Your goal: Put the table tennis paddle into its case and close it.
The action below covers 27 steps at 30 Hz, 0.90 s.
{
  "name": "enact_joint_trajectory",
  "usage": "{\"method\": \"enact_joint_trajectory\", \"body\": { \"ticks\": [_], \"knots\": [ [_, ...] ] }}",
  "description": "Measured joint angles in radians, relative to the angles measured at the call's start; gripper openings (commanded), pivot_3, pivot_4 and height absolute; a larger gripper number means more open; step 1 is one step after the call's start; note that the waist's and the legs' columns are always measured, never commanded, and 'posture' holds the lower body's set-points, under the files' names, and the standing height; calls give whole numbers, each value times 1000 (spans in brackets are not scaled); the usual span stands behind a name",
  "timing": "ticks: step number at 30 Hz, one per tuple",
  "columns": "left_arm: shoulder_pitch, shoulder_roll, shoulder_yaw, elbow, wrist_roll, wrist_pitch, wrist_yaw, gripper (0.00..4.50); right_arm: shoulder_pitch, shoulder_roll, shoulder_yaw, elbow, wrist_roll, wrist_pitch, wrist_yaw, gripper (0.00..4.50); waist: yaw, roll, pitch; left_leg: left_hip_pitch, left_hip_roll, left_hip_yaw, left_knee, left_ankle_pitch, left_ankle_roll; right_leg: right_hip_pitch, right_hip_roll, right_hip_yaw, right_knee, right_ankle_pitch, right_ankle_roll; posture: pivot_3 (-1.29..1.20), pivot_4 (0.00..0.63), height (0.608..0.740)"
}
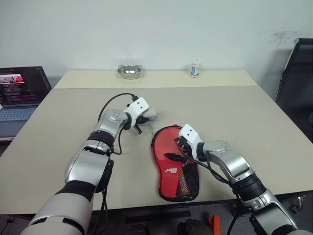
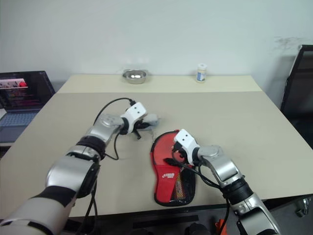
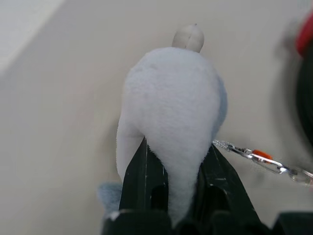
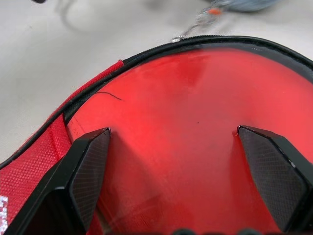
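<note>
We think we are in an office or a lab room — not a home. We see a big plain beige table (image 1: pixel 73 147) pushed near a bare white wall (image 1: pixel 156 29). An open laptop (image 1: pixel 19 95) with its screen on sits on a side desk. A black office chair (image 1: pixel 296 83) stands at the other side — and a small metal bowl (image 1: pixel 129 71) and a little white bottle (image 1: pixel 195 67) sit at the far edge.

The case (image 1: pixel 175 169) lies on the table (image 1: pixel 58 142) with the paddle (image 4: pixel 195 127) inside; a pouch (image 3: pixel 171 107), held in our left gripper, is just left-behind it; bowl (image 1: pixel 129 71) and bottle (image 1: pixel 195 67) stand at the far edge.
</note>
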Motion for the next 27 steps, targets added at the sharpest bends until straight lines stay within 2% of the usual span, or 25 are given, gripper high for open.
{"method": "enact_joint_trajectory", "body": {
  "ticks": [7,12,21,27],
  "knots": [
    [-97,-152,-73,87,144,-20,295,235,-14,1,17,19,-12,-1,19,4500,-4,0,0,1,0,0,0,0,0,0,0,0,1,0,0,0,150,740],
    [-134,-267,-67,118,164,-18,400,234,-5,0,17,8,-21,0,16,4500,-3,0,0,1,-1,1,0,0,0,0,0,1,1,0,0,0,150,740],
    [-162,-449,-59,123,160,-21,390,234,24,10,18,-33,-29,14,-6,4500,-3,3,-2,1,-1,1,-2,0,0,0,0,1,-1,0,0,0,150,740],
    [-162,-480,-33,123,151,-39,332,234,42,11,17,-50,-29,15,-7,4500,-3,9,-6,1,-2,0,-2,0,0,0,0,1,-1,0,0,0,150,740]
  ]
}}
